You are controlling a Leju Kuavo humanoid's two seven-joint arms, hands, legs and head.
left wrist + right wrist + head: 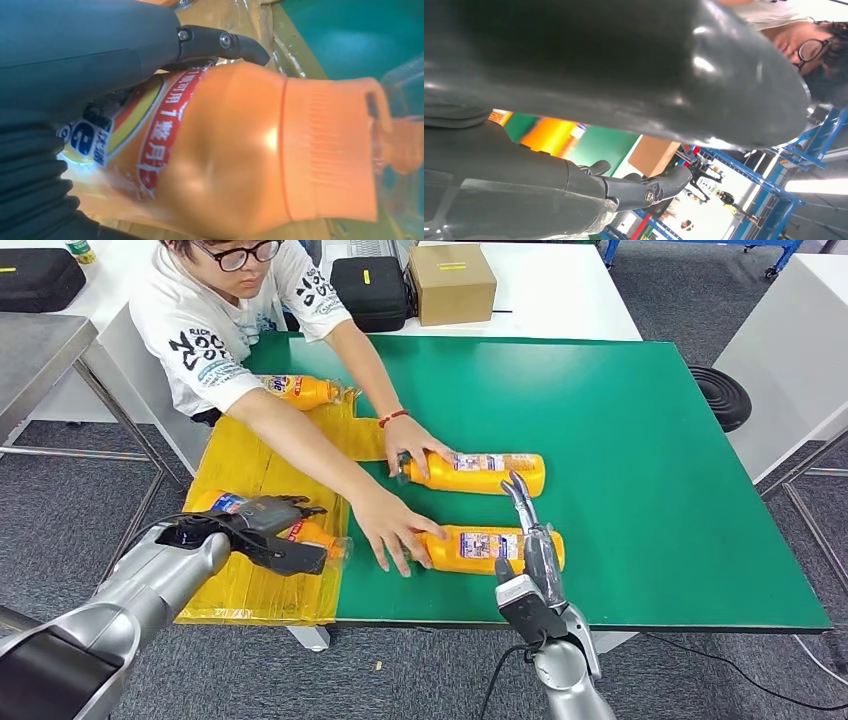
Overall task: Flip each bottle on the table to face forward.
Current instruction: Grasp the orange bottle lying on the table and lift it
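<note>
Four orange bottles lie on their sides on the green worktop (650,440). One (305,392) is at the far end of the yellow taped patch (250,470), beside the person (230,310). Another (225,503) lies at the near end of that patch under the left hand (265,530), whose dark fingers (220,42) reach over its labelled body; the left wrist view shows the label and ribbed cap up close, but the hand is open and does not grip it. Two more lie on the green: the farther one (485,472) under one of the person's hands (410,445), the nearer one (490,548) touched by the person's other hand (390,530). The right hand (535,550) hangs above the nearer bottle, fingers stretched out straight and holding nothing. A cardboard box (452,282) and a black case (370,290) sit on the white table behind.
</note>
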